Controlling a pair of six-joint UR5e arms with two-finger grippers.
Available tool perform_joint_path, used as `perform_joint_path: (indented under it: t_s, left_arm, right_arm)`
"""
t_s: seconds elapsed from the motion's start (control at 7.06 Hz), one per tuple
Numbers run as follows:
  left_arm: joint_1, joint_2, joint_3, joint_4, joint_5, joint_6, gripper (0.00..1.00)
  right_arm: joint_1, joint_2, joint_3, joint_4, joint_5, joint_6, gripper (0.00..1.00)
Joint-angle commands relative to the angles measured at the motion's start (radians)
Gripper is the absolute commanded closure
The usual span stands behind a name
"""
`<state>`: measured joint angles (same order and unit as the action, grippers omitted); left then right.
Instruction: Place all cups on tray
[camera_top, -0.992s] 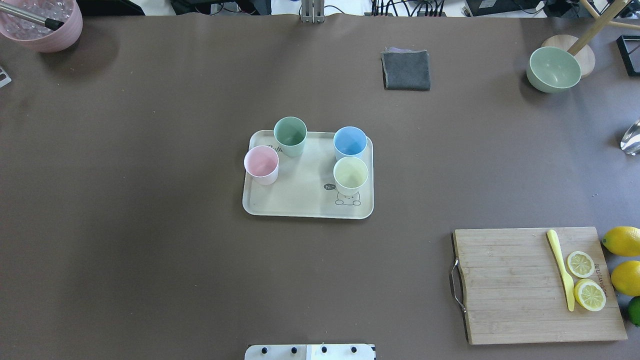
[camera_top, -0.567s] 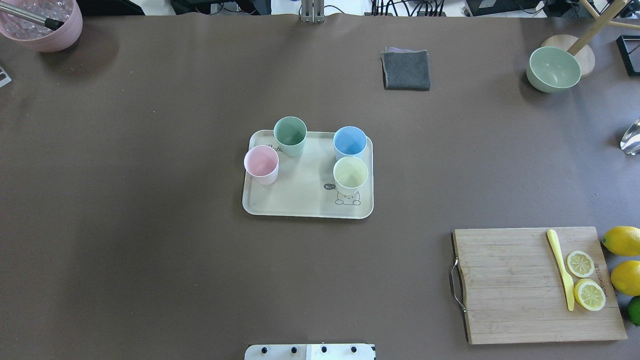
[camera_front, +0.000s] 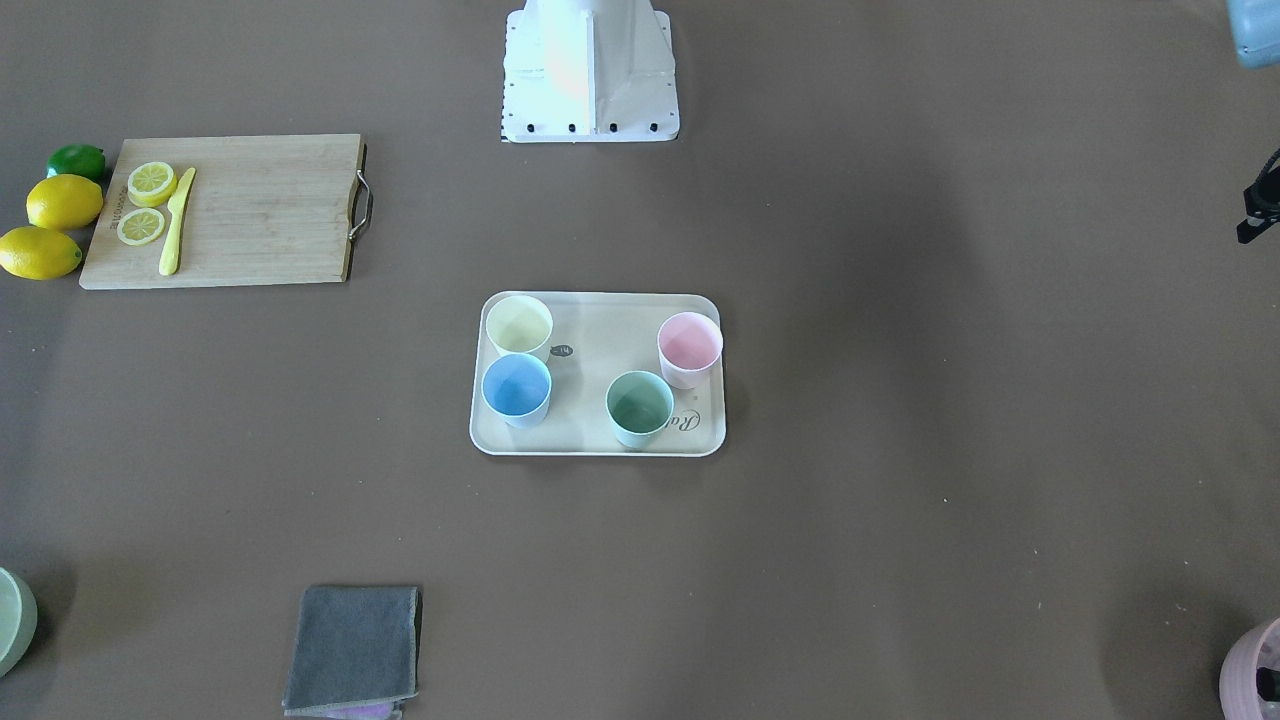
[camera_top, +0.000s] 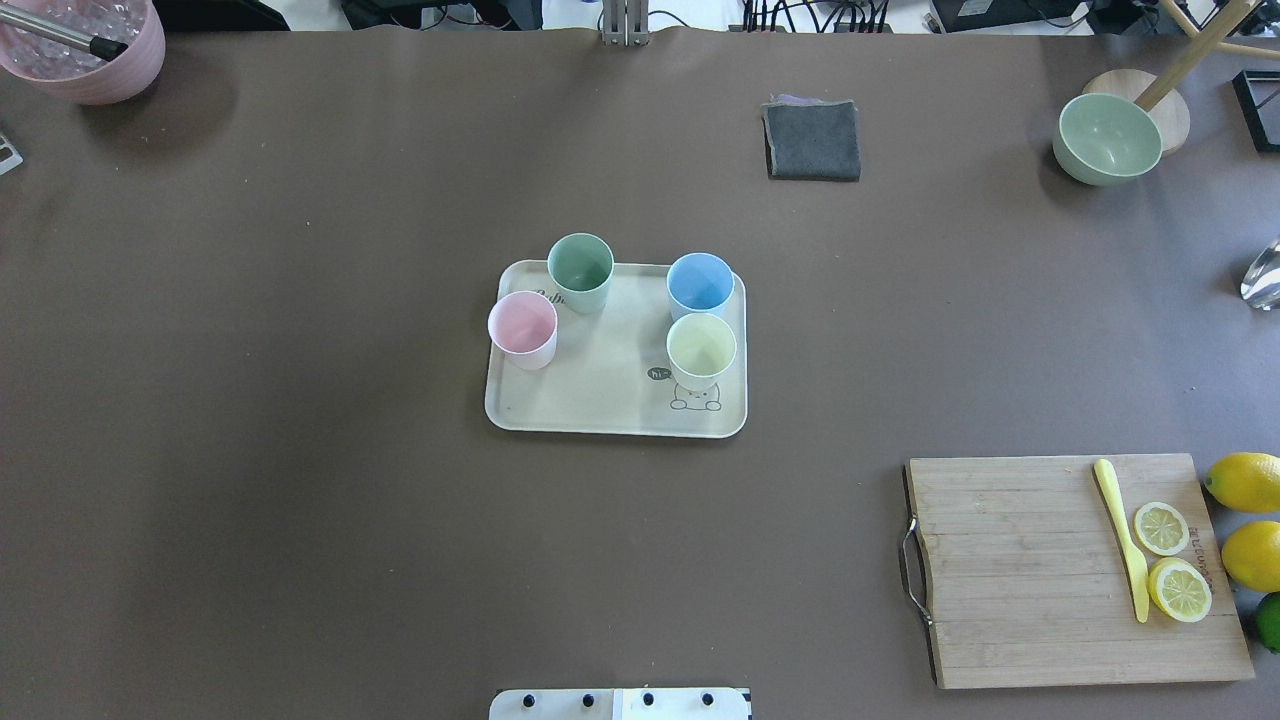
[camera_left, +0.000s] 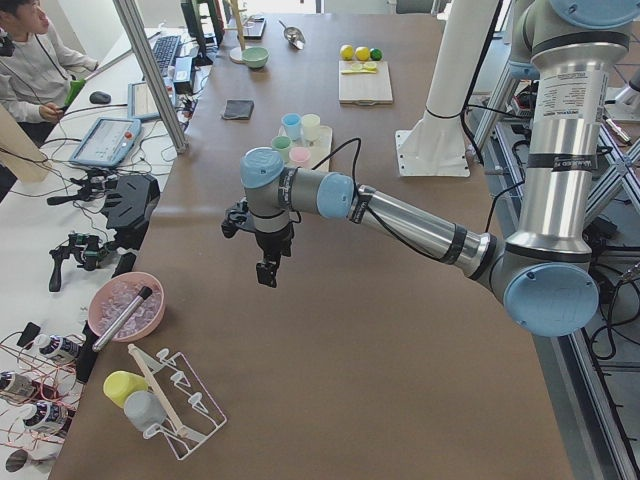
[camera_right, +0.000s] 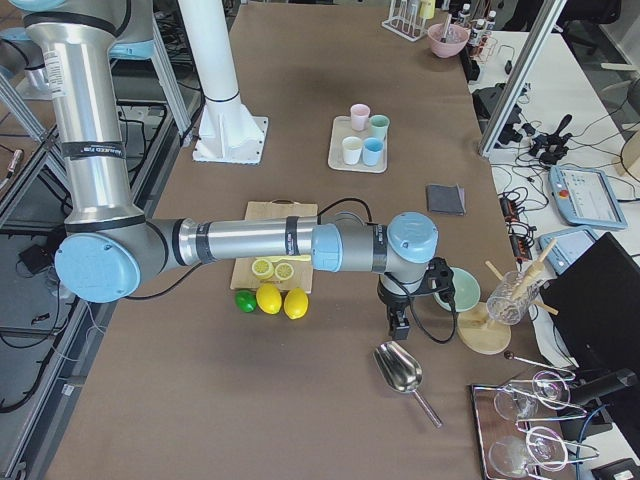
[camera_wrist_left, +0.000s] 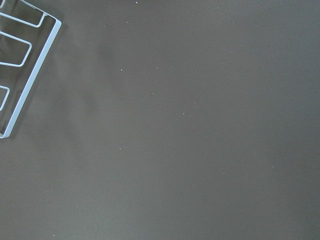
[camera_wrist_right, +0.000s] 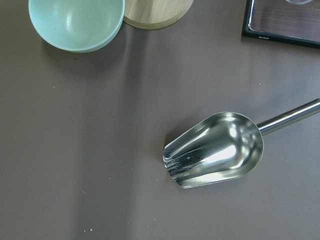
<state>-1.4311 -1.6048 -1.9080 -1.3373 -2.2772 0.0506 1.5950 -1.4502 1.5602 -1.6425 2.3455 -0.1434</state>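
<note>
The cream tray lies at the table's middle. All four cups stand upright on it: mint green and pink on its left side, light blue and pale yellow on its right. The front view shows the same tray and cups. My left gripper hangs over bare table far to the left of the tray. My right gripper hangs far to the right, near a green bowl. Both show only in side views, and both are open.
A wooden cutting board with lemon slices and a yellow knife lies front right, whole lemons beside it. A grey cloth, a green bowl and a pink pot stand along the back. A metal scoop lies under the right wrist.
</note>
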Motion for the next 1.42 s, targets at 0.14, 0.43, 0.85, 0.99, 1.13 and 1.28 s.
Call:
perform_joint_path:
  t_s: [0.14,0.43,0.85,0.99,1.13,1.28]
  left_arm:
    - [-0.072,0.022,0.007,-0.002,-0.091,0.000,0.02]
    - [-0.072,0.020,0.009,0.000,-0.093,0.002,0.02]
    - [-0.072,0.025,0.007,-0.006,-0.096,0.008,0.02]
    - [-0.072,0.032,0.007,-0.005,-0.090,0.008,0.02]
    - [-0.072,0.034,0.001,-0.005,-0.088,0.008,0.02]
    - [-0.072,0.032,0.009,-0.005,-0.087,0.008,0.02]
  right_arm:
    - [-0.001,-0.002,0.003,0.007,0.017,0.011,0.00]
    - [0.002,-0.027,0.000,0.009,0.052,0.011,0.00]
    - [0.010,-0.091,0.050,0.072,0.049,0.013,0.00]
    - [0.010,-0.093,0.054,0.072,0.040,0.013,0.00]
    - [0.010,-0.091,0.052,0.070,0.043,0.014,0.00]
    - [0.010,-0.093,0.050,0.070,0.038,0.015,0.00]
